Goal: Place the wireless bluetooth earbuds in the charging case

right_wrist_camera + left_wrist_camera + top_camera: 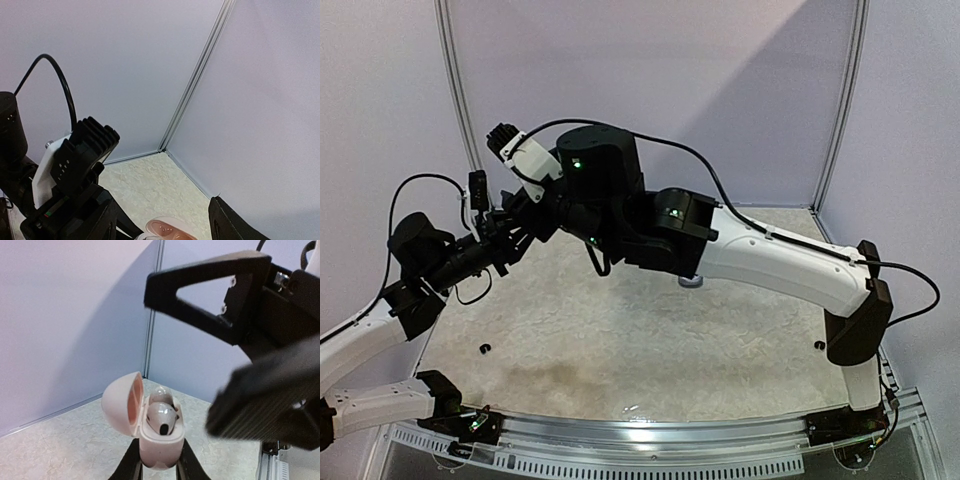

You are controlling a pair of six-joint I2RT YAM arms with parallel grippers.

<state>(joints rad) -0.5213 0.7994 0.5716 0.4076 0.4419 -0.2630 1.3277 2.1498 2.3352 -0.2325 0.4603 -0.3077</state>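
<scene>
Low in the centre of the left wrist view, the left fingers [131, 465] pinch a glossy pale-pink clamshell charging case [160, 442] with its lid open and two smooth white plastic earbuds [162, 417] inside. At upper right, the right fingers [265, 400] gape empty. The buds look light and slippery, so I'd take them by their sides.

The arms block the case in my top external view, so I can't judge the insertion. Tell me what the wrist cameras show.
Observer: In the left wrist view, the left gripper grips the charging case, and its lid is swung open.
Operator: Report what's inside.
Observer: Two pale earbuds, the nearer with a dark tip, rest in it.
Operator: Now the right gripper.
Observer: The right gripper is open and apart from the case.
</scene>
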